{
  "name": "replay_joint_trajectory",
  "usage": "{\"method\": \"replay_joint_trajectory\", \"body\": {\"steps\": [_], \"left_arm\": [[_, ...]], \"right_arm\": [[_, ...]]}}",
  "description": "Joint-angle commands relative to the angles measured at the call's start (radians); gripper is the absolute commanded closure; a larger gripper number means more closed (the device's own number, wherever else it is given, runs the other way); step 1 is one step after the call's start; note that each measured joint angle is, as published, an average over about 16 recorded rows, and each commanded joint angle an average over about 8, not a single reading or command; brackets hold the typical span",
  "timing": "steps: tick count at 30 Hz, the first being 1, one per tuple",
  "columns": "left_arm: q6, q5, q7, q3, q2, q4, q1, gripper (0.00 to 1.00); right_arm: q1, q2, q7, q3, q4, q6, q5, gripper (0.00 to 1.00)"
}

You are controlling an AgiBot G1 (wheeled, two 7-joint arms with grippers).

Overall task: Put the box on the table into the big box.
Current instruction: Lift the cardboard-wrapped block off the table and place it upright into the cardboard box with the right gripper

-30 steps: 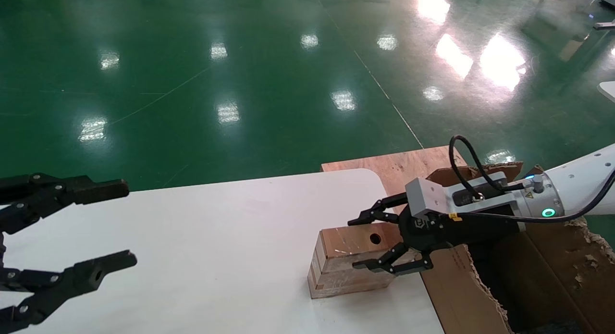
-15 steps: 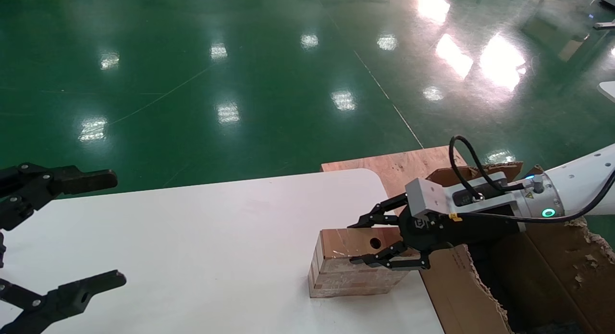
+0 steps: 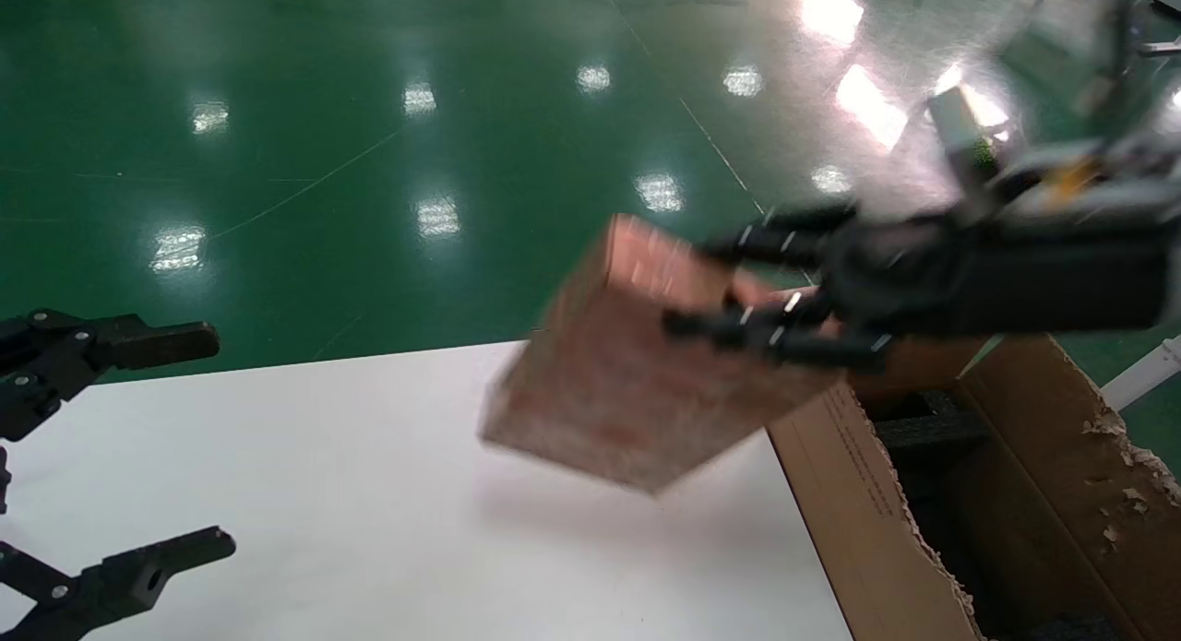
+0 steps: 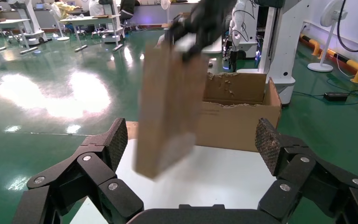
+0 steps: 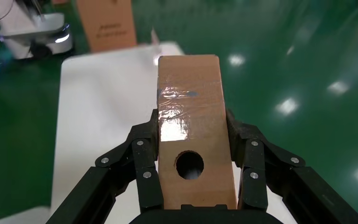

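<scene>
My right gripper [image 3: 738, 286] is shut on the box [image 3: 627, 364], a small taped brown cardboard box, and holds it tilted in the air above the right part of the white table [image 3: 369, 493]. In the right wrist view the box [image 5: 191, 121] sits between the fingers [image 5: 142, 154] with its round dark hole facing the camera. The left wrist view shows the box [image 4: 168, 107] hanging above the table [image 4: 223, 172]. The big box [image 3: 886, 521], a torn-edged carton with black foam inside, stands at the table's right edge and shows in the left wrist view [image 4: 237, 121]. My left gripper [image 3: 157, 447] is open at the far left.
A green glossy floor [image 3: 415, 115] lies beyond the table. In the left wrist view a white robot base [image 4: 279, 42] stands behind the big box, with desks and people far off. A second brown carton [image 5: 105, 23] stands past the table's far end in the right wrist view.
My right gripper closed on the box, then lifted it off the table, tilting it up. The left gripper has opened much wider.
</scene>
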Motion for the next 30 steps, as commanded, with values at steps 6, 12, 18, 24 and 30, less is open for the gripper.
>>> {"method": "replay_joint_trajectory", "body": {"steps": [6,12,18,24,30], "left_arm": [[0.0,0.0,0.0,0.0,0.0,0.0,0.0,0.0],[0.0,0.0,0.0,0.0,0.0,0.0,0.0,0.0],[0.0,0.0,0.0,0.0,0.0,0.0,0.0,0.0],[0.0,0.0,0.0,0.001,0.0,0.0,0.0,0.0],[0.0,0.0,0.0,0.001,0.0,0.0,0.0,0.0]], "right_arm": [[0.19,0.212,0.167,0.084,0.224,0.081,-0.102,1.0],[0.261,0.452,0.312,0.139,0.393,0.156,-0.237,1.0],[0.278,0.65,0.372,0.136,0.463,0.205,-0.293,1.0],[0.309,0.766,0.346,0.012,0.463,0.271,-0.282,1.0],[0.377,0.826,0.282,-0.179,0.459,0.375,-0.259,1.0]]}}
